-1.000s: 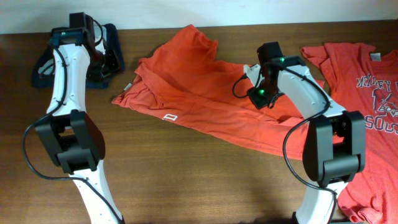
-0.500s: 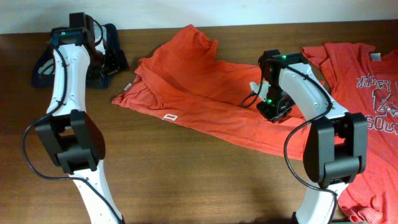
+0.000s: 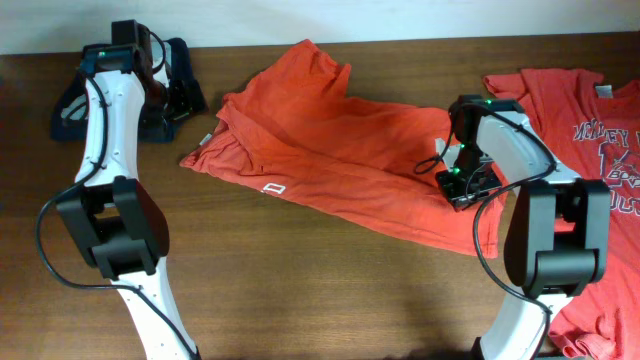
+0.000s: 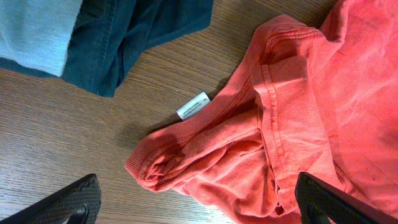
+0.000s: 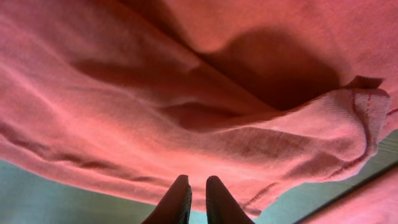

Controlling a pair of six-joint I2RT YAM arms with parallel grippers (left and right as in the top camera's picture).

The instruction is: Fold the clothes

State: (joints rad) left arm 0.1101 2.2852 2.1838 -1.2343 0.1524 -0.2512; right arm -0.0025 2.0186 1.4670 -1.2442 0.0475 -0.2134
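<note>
Wooden table (image 3: 300, 290): orange shirt (image 3: 330, 150) lies crumpled, long axis running far-left to near-right.
Left gripper (image 4: 199, 205) spread wide over its left end; right gripper (image 5: 194, 199), angled down, moves over its right edge.

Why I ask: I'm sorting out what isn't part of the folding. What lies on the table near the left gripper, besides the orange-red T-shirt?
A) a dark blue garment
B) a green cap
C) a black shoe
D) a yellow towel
A: the left wrist view shows a dark blue garment on the wooden table, apart from the orange-red T-shirt.
</note>
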